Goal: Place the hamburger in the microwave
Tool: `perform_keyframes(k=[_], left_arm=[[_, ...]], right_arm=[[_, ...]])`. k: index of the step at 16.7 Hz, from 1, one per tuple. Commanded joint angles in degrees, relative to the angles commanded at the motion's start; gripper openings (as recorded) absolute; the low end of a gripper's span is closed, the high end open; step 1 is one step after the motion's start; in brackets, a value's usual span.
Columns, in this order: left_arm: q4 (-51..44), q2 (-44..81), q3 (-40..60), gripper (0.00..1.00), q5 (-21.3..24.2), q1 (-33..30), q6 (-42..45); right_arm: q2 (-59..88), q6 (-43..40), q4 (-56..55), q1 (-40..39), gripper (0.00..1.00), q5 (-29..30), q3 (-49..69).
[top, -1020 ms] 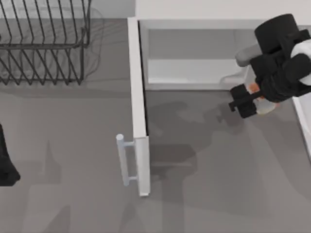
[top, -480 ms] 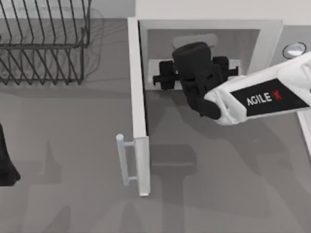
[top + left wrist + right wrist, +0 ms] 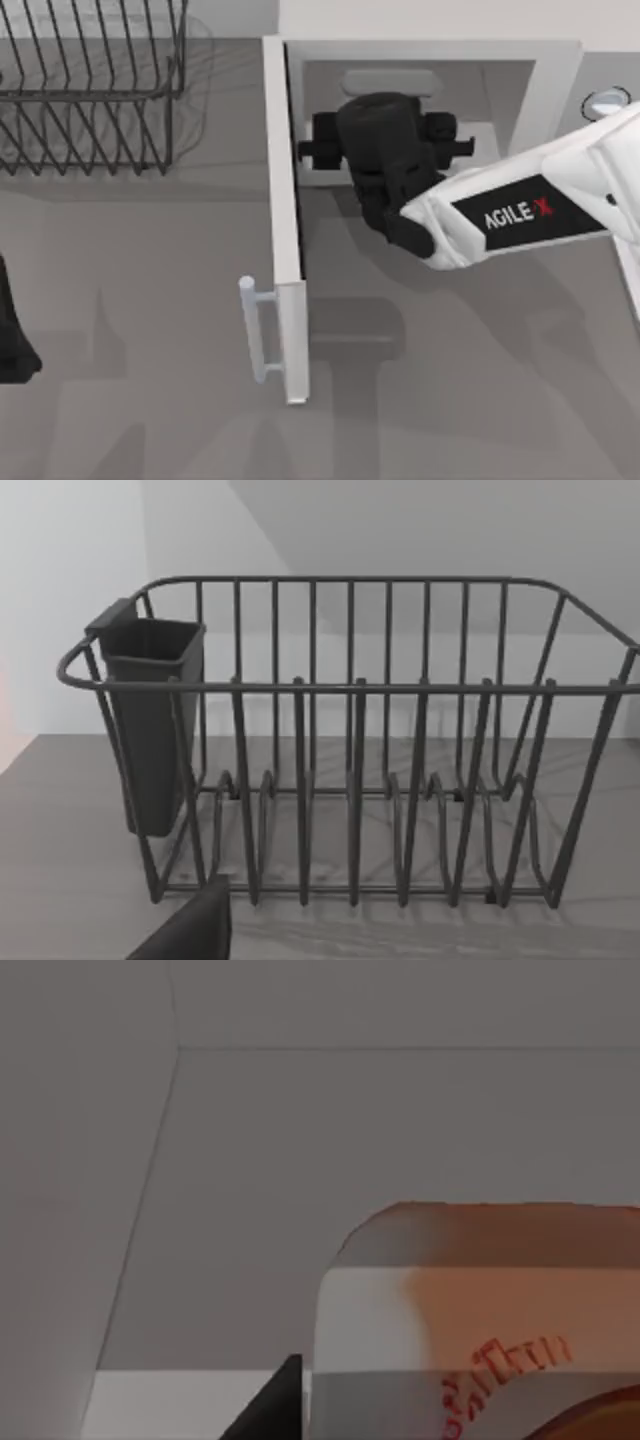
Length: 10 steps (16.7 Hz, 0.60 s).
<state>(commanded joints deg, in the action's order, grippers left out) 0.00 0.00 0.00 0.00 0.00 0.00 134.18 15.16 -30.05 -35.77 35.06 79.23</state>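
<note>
My right end effector (image 3: 385,150) sat inside the microwave (image 3: 560,60), gripping the hamburger (image 3: 500,1310). Early release risked spillage toward 6 o'clock.

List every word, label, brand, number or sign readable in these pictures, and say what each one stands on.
"AGILE X", white letters with a red X, on a black panel on the right arm reaching into the microwave, seen in the top view.
Red printed lettering on the hamburger in the right wrist view: too cut off and blurred to read.
The dish rack in the left wrist view carries no text.
</note>
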Motion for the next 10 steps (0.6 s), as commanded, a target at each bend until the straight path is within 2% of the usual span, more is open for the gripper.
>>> perform_keyframes(k=[5, 10], left_arm=[[0.0, 0.0, 0.0, 1.0, 0.0, 0.0, 0.0], [0.0, 0.0, 0.0, 1.0, 0.0, 0.0, 0.0]], right_arm=[[2.48, -0.24, 1.86, 1.03, 0.0, -0.56, 3.76], [12.84, -1.52, 8.96, 3.58, 0.0, -2.66, 22.27]])
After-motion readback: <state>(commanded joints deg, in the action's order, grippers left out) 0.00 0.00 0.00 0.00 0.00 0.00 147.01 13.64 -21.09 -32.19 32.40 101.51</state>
